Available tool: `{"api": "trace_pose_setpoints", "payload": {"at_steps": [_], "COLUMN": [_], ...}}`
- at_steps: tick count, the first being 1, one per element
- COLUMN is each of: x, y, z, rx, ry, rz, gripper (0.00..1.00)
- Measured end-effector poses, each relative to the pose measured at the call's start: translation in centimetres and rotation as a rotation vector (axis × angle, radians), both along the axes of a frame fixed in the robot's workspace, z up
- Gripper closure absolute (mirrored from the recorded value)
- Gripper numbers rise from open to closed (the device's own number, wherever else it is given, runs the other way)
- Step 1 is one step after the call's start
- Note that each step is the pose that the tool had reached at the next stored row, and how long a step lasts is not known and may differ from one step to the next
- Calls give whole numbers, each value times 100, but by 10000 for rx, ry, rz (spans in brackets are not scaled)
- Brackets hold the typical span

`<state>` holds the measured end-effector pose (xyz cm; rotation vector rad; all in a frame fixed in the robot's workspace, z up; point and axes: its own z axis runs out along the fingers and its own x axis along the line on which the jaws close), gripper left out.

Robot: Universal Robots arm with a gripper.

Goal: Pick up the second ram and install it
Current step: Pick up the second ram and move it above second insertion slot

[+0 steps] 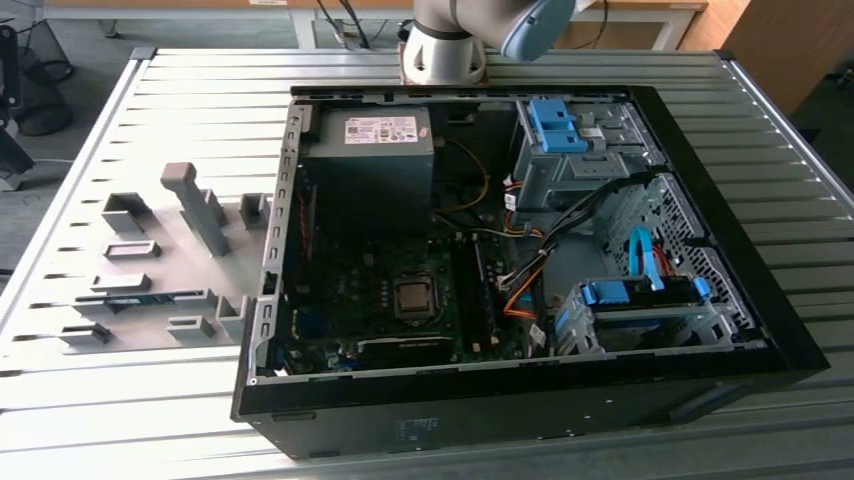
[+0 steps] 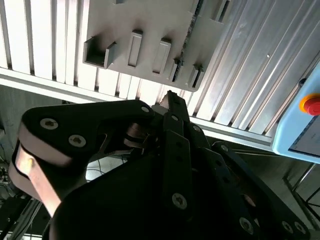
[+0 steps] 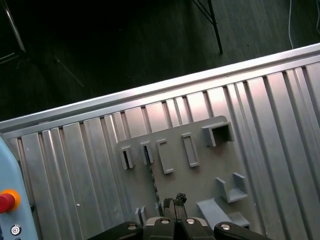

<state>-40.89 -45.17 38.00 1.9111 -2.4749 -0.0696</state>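
Observation:
The second ram [image 1: 139,297] is a thin blue-green stick standing on edge in the slots of the grey holder plate [image 1: 160,260], on the exterior view's left of the open computer case [image 1: 507,250]. Both wrist views show the ram edge-on as a dark line [image 3: 151,181] [image 2: 187,35] between small holder blocks. My gripper [image 3: 173,201] [image 2: 169,96] hovers high above the plate, close to one end of the ram but apart from it. Its fingertips are pressed together with nothing between them. The motherboard [image 1: 400,300] lies inside the case.
Taller grey holder blocks [image 1: 198,205] stand on the plate. The plate rests on a slatted metal table [image 1: 174,110]. A pale blue pendant with a red button [image 2: 311,106] sits by the table edge. The arm's base [image 1: 447,45] is behind the case.

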Motion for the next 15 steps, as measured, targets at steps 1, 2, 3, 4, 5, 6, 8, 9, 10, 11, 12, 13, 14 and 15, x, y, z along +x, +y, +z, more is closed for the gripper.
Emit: {"api": "trace_pose_setpoints", "payload": {"at_steps": [1, 2, 3, 4, 5, 6, 8, 9, 10, 11, 12, 13, 14, 15], "x": [0, 0, 0, 0, 0, 0, 0, 0, 0, 0, 0, -1, -1, 0], "y": [0, 0, 0, 0, 0, 0, 0, 0, 0, 0, 0, 1, 1, 0], "z": [0, 0, 0, 0, 0, -1, -3, -4, -6, -6, -8, -13, -22, -32], "rx": [0, 0, 0, 0, 0, 0, 0, 0, 0, -1, -3, -6, -9, -12], "ry": [0, 0, 0, 0, 0, -1, -1, 0, 0, -2, -9, -59, -124, -182], "rz": [89, 170, 233, 299, 377, 493, 826, 1009, 1166, 1266, 1312, 1315, 1315, 1316], "gripper": [90, 90, 90, 90, 90, 90, 90, 90, 90, 90, 90, 90, 90, 90]}}
